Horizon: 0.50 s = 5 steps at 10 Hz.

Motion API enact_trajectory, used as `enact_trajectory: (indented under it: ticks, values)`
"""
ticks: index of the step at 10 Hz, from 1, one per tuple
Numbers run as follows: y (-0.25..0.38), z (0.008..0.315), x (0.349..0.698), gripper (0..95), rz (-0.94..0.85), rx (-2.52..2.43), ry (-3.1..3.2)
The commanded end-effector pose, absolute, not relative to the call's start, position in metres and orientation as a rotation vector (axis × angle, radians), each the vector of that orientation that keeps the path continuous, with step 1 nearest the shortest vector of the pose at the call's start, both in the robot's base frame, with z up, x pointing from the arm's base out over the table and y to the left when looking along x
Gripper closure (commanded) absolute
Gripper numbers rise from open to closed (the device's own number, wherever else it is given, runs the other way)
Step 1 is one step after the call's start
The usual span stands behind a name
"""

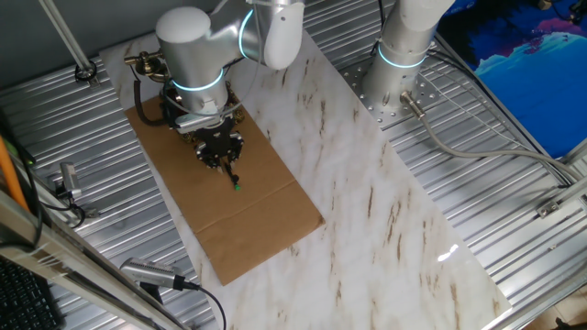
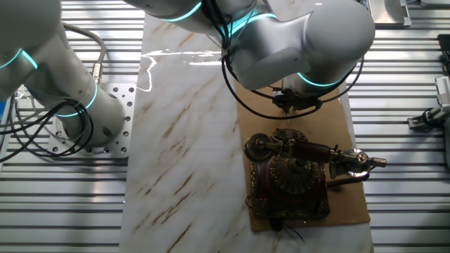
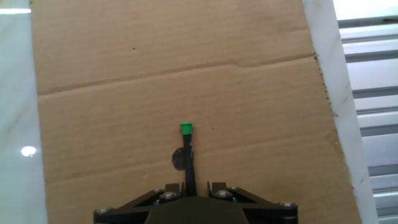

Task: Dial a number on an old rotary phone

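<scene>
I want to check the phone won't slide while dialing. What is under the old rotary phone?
The old rotary phone stands on a flat cardboard sheet, which lies on the marble-patterned tabletop. The phone's body covers its underside, so any feet or pads cannot be seen.

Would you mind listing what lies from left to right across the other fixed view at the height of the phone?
Metal slats → marble tabletop → cardboard sheet → old rotary phone → brass handset end → metal slats again.
</scene>
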State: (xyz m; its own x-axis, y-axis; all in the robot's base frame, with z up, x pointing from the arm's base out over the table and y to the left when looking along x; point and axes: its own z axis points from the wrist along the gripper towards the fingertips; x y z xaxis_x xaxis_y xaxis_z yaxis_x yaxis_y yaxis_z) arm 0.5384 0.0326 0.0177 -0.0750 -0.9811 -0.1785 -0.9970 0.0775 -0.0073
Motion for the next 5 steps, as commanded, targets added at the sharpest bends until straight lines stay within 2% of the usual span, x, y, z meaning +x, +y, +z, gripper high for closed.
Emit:
enact_trajectory:
  ticks: [1, 4, 5]
  values:
    - [0.0344, 0.0156, 0.5398, 76.0, 0.171, -2.031, 2.199]
    - [0.0353, 0.0146, 0.5405, 76.0, 0.167, -2.027, 2.198]
    - [0.0353, 0.0146, 0.5404, 95.0, 0.164, -2.024, 2.194]
